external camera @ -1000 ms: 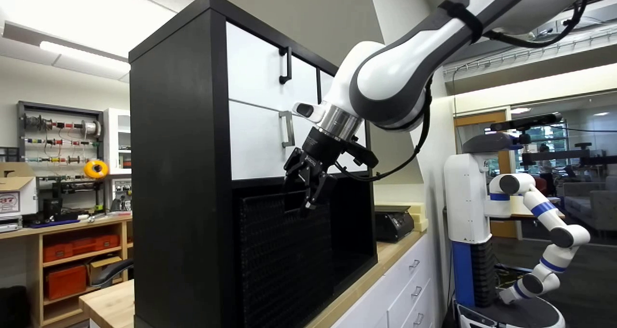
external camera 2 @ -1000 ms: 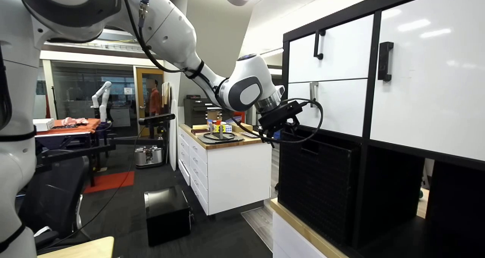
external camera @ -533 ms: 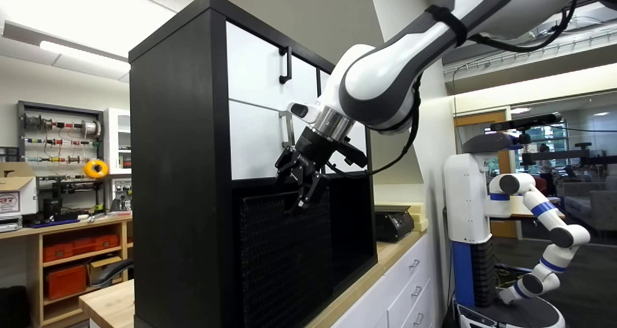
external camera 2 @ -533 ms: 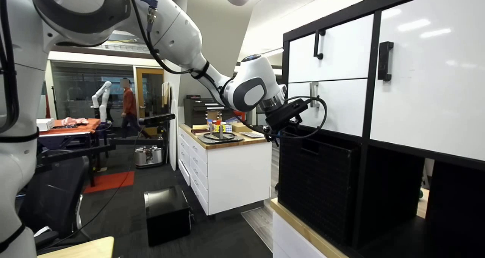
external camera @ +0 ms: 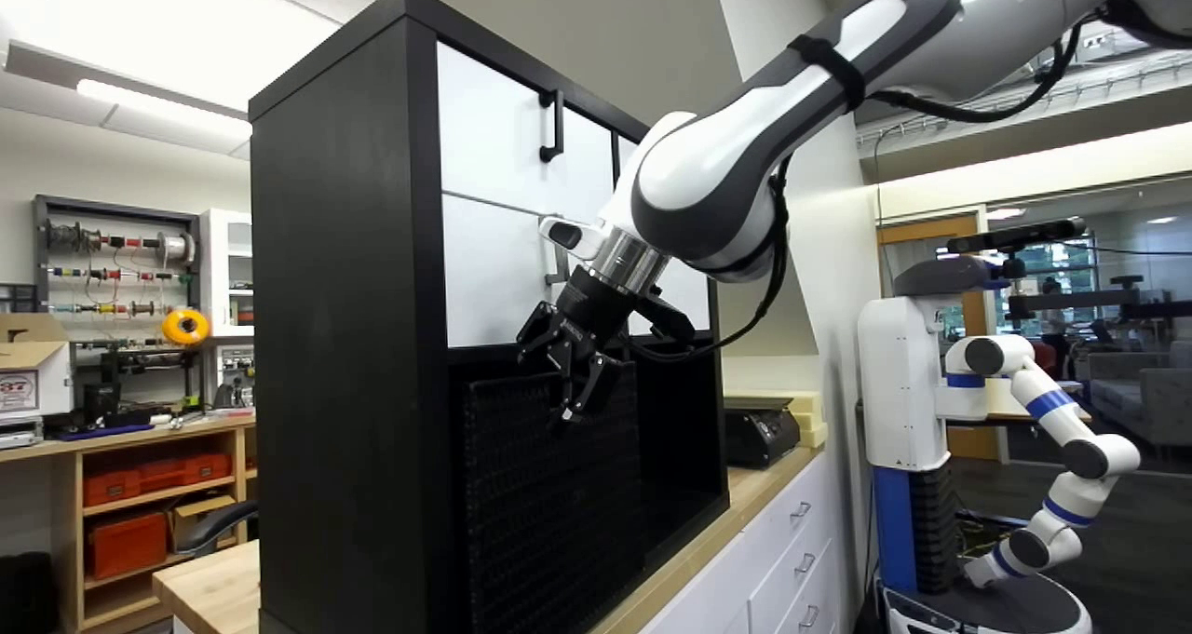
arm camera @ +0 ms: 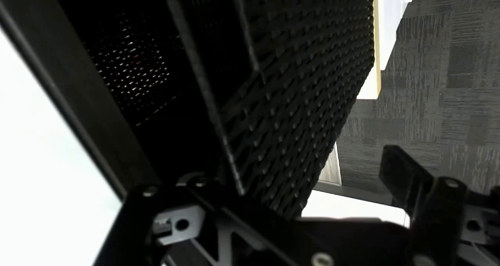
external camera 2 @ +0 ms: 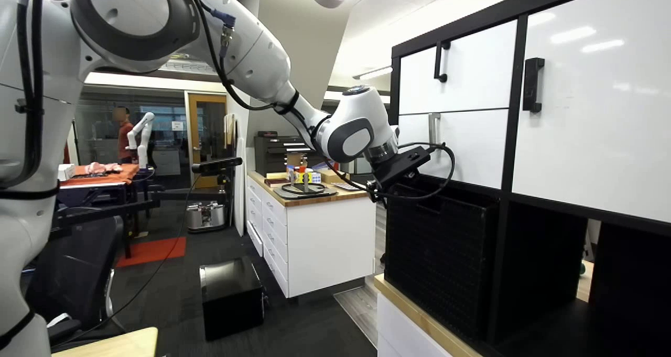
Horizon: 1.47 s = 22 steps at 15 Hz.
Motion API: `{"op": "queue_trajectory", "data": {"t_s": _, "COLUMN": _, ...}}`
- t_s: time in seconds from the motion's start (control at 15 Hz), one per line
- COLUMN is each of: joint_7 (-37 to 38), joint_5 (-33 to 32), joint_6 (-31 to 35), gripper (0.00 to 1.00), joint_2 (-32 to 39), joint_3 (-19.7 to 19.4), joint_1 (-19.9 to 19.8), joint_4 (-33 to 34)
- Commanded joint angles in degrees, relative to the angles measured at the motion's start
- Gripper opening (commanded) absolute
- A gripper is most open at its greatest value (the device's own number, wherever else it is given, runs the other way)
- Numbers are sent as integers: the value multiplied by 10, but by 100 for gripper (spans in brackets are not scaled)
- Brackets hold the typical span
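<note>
Pale wood counter (external camera: 756, 490), black cabinet (external camera: 335, 336), and my hand (external camera: 548, 384) beside a woven basket (arm camera: 289, 94)

Lodged low in the cabinet, the basket lies at six o'clock from my hand in an exterior view. Its inside is too dark for me to make out contents; in the wrist view, at ten o'clock, specks of light prick through the inner weave (arm camera: 136, 72). Two white drawer fronts (external camera: 494, 271) sit flush above, at eleven o'clock, and the neighbouring bay (external camera 2: 540, 273), at four o'clock in an exterior view, is deep in shadow.

My hand is released, fingers (arm camera: 406, 174) spread wide, tilted near the basket rim (arm camera: 202, 80); whether it touches I cannot tell. Seen from my wrist, the cabinet's frame edge (arm camera: 90, 82) slants by between nine and ten o'clock. Between it and the rim a dark gap opens, and toward two o'clock the view runs out over streaked grey carpet (arm camera: 453, 94).

Coarse black strands make the basket's front, at twelve o'clock, nubbed in glinting rows; the rim is a straight, narrow band with a handle slot (arm camera: 222, 39) beneath.
</note>
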Motion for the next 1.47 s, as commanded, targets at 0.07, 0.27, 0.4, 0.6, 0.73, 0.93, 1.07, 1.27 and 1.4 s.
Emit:
{"op": "queue_trajectory", "data": {"t_s": 0.07, "joint_7": -59, "joint_5": 41, "joint_6": -3, "gripper": 77, "joint_2": 39, "joint_3": 33, "joint_1": -24, "joint_4": 36}}
{"op": "queue_trajectory", "data": {"t_s": 0.27, "joint_7": -84, "joint_5": 48, "joint_6": -13, "gripper": 61, "joint_2": 29, "joint_3": 44, "joint_1": -33, "joint_4": 37}}
{"op": "queue_trajectory", "data": {"t_s": 0.4, "joint_7": -93, "joint_5": 44, "joint_6": -14, "gripper": 47, "joint_2": 16, "joint_3": 45, "joint_1": -35, "joint_4": 30}}
{"op": "queue_trajectory", "data": {"t_s": 0.6, "joint_7": -96, "joint_5": 40, "joint_6": -12, "gripper": 28, "joint_2": -4, "joint_3": 41, "joint_1": -36, "joint_4": 12}}
{"op": "queue_trajectory", "data": {"t_s": 0.73, "joint_7": -95, "joint_5": 39, "joint_6": -11, "gripper": 15, "joint_2": -18, "joint_3": 38, "joint_1": -37, "joint_4": -1}}
{"op": "queue_trajectory", "data": {"t_s": 0.93, "joint_7": -96, "joint_5": 49, "joint_6": -17, "gripper": 1, "joint_2": -45, "joint_3": 43, "joint_1": -41, "joint_4": -30}}
{"op": "queue_trajectory", "data": {"t_s": 1.07, "joint_7": -102, "joint_5": 66, "joint_6": -23, "gripper": 0, "joint_2": -72, "joint_3": 52, "joint_1": -45, "joint_4": -62}}
{"op": "queue_trajectory", "data": {"t_s": 1.27, "joint_7": -102, "joint_5": 87, "joint_6": -30, "gripper": 2, "joint_2": -117, "joint_3": 53, "joint_1": -42, "joint_4": -114}}
{"op": "queue_trajectory", "data": {"t_s": 1.4, "joint_7": -98, "joint_5": 94, "joint_6": -35, "gripper": 2, "joint_2": -145, "joint_3": 50, "joint_1": -39, "joint_4": -146}}
